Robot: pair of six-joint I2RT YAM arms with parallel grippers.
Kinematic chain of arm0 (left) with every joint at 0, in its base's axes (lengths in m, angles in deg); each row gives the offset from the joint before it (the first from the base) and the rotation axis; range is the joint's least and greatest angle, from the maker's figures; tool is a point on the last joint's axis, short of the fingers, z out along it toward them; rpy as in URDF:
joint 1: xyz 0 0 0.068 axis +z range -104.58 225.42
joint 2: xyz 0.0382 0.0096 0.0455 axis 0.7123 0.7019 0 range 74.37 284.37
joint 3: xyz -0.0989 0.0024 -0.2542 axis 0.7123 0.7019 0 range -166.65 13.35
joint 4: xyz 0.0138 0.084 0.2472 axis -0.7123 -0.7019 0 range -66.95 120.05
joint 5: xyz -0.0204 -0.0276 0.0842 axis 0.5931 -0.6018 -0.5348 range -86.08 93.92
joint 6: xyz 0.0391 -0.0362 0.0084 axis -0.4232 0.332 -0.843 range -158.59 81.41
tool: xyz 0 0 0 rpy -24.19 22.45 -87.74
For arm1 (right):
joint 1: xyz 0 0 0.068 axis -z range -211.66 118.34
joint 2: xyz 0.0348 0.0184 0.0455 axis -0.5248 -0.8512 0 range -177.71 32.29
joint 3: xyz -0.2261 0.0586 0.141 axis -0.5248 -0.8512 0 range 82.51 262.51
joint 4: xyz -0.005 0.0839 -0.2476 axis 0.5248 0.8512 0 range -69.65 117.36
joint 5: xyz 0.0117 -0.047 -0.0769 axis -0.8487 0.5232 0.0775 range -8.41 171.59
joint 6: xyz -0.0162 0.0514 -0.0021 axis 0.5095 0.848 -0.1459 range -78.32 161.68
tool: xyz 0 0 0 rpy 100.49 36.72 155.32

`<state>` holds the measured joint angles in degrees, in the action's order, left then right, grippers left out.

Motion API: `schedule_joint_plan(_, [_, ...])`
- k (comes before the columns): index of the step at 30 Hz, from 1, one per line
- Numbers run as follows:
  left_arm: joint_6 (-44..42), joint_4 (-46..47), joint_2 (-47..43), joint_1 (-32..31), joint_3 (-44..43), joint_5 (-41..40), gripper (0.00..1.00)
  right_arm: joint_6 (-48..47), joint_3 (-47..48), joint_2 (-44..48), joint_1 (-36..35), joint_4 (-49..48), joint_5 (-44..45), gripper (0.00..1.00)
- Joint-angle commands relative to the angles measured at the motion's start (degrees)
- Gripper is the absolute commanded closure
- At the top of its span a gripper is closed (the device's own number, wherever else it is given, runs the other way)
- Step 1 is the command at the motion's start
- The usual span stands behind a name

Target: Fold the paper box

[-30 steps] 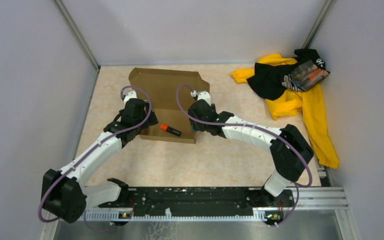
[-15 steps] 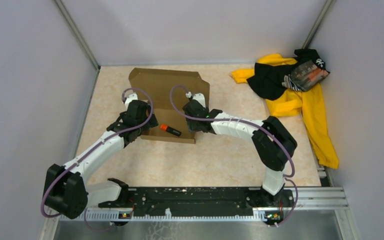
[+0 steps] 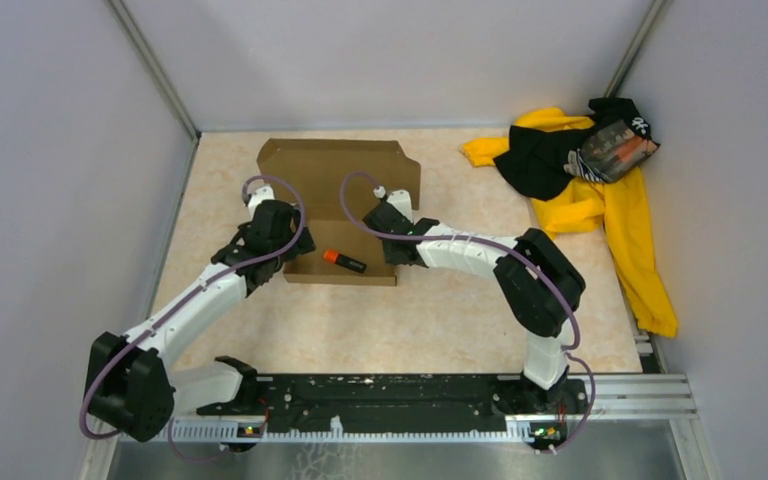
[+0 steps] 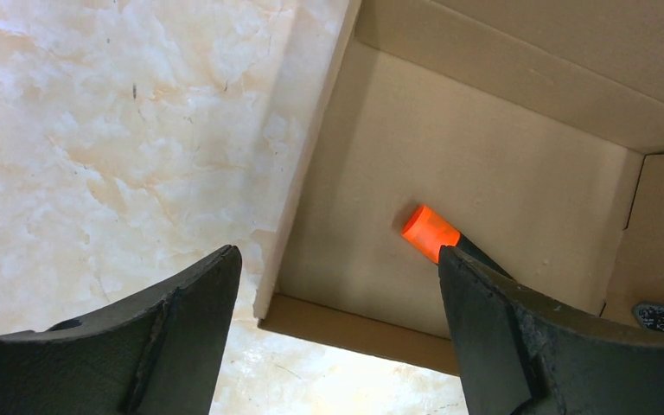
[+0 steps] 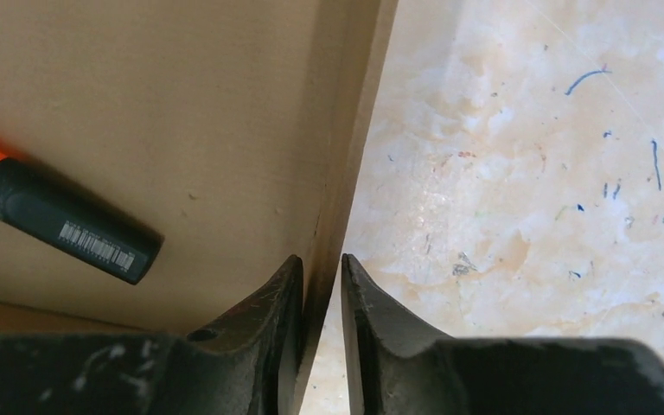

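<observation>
We see the R gripper [image 5: 320,285] pinching the paper box [image 3: 335,185] right wall and the L gripper [image 4: 337,259] spread wide astride its left wall, box w/ marker [image 3: 342,261] inside sitting by the table [image 3: 440,320] far edge, left of centre.

1 fixed view looks down from high over the whole table [image 3: 440,310]; 2 wrist views look down from very near; all 3 share the paper box [image 3: 330,165] and marker [image 4: 428,232].

The left arm [image 3: 195,300] and right arm [image 3: 460,250] are white with black joints. Purple cables [image 3: 272,177] loop behind the black left gripper [image 4: 337,257] and right gripper [image 5: 321,261].
</observation>
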<state>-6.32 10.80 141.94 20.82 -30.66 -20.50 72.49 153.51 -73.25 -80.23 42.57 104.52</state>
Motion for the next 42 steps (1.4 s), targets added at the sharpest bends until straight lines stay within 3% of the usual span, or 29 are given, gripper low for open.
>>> schedule_joint_plan(1, [-0.6,1.2,-1.9,0.2,0.7,-0.3,0.10,1.2,0.8,1.7,0.3,1.5,4.2,0.79])
schedule_joint_plan(23, [1.1,1.0,-5.5,0.0,2.1,3.7,0.10,-0.7,-21.0,21.6,0.6,2.9,8.5,0.80])
schedule_joint_plan(33, [1.7,0.8,-6.6,-0.3,2.6,4.9,0.10,-3.2,-24.1,24.4,1.9,0.6,5.8,0.79])
schedule_joint_plan(36, [1.9,1.0,-6.2,-0.4,2.7,5.5,0.10,-2.4,-23.6,24.0,1.9,0.6,4.9,0.71])
schedule_joint_plan(42, [2.0,2.1,-7.4,-0.5,3.6,6.4,0.10,-2.4,-25.4,30.7,1.9,0.0,6.7,0.37])
